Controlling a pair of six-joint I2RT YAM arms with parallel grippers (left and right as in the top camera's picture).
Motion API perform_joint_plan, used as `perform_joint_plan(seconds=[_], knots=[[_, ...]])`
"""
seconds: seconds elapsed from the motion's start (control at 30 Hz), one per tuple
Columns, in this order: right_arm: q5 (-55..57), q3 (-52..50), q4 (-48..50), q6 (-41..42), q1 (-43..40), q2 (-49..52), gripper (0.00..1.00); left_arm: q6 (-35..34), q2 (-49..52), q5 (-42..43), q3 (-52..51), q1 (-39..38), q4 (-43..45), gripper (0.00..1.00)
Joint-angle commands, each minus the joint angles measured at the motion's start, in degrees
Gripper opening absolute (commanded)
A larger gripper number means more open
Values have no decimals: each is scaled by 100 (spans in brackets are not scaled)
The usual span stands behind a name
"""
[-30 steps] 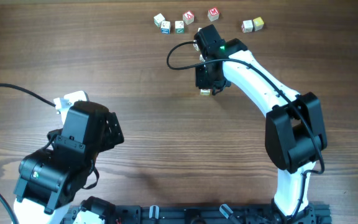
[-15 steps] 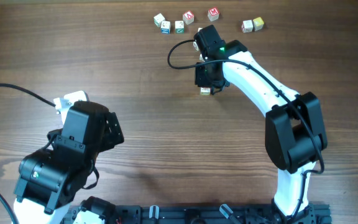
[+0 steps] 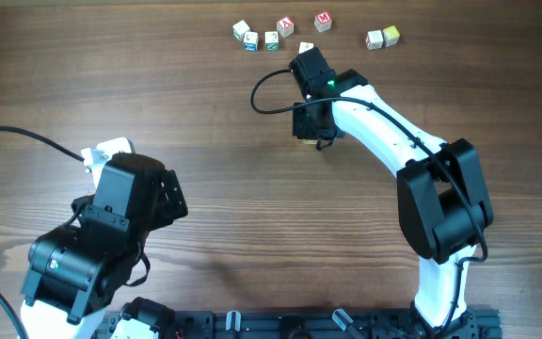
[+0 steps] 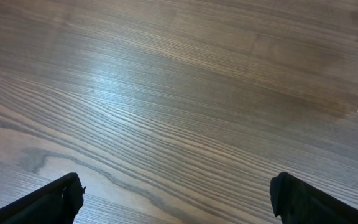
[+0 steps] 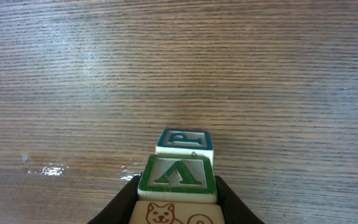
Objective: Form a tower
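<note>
Dark wood-grain table (image 3: 205, 104), overhead first. A scatter of loose cubes (image 3: 271, 40) sits along the far edge. The white right arm (image 3: 384, 132) reaches to a spot just short of that row, and its black head covers whatever's under it. The left arm (image 3: 111, 226) sits at the near left corner, well apart from all the blocks.

Left wrist view: mostly plain tabletop. The left gripper (image 4: 179, 196) is spread wide over the wood, one dark fingertip in each bottom corner. A few of the loose cubes poke in at the right edge.

Right wrist view: here's the tower (image 5: 179, 177), three cream cubes in a line. The blue P cube (image 5: 184, 142) is furthest out, the green-letter cube (image 5: 178, 174) is in the middle, and the cube with a brown animal drawing (image 5: 173, 214) is nearest the camera. The right gripper (image 5: 178, 190) is pinched narrow on it, fingers (image 5: 124, 202) pressed against the sides of the nearer cubes. Can't tell whether the P cube touches the table.
</note>
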Motion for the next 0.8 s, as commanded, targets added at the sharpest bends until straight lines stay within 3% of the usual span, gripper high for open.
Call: perform_joint_plan(seconds=[0.0, 0.13, 0.43, 0.77], knots=[[164, -37, 17, -61, 7, -24, 7, -59, -2, -11, -20, 33, 2, 100], [164, -37, 15, -66, 2, -24, 8, -59, -2, -11, -20, 33, 2, 100], [184, -37, 55, -61, 2, -24, 24, -59, -2, -11, -20, 33, 2, 100], [181, -37, 22, -109, 2, -24, 27, -59, -2, -11, -20, 33, 2, 100]])
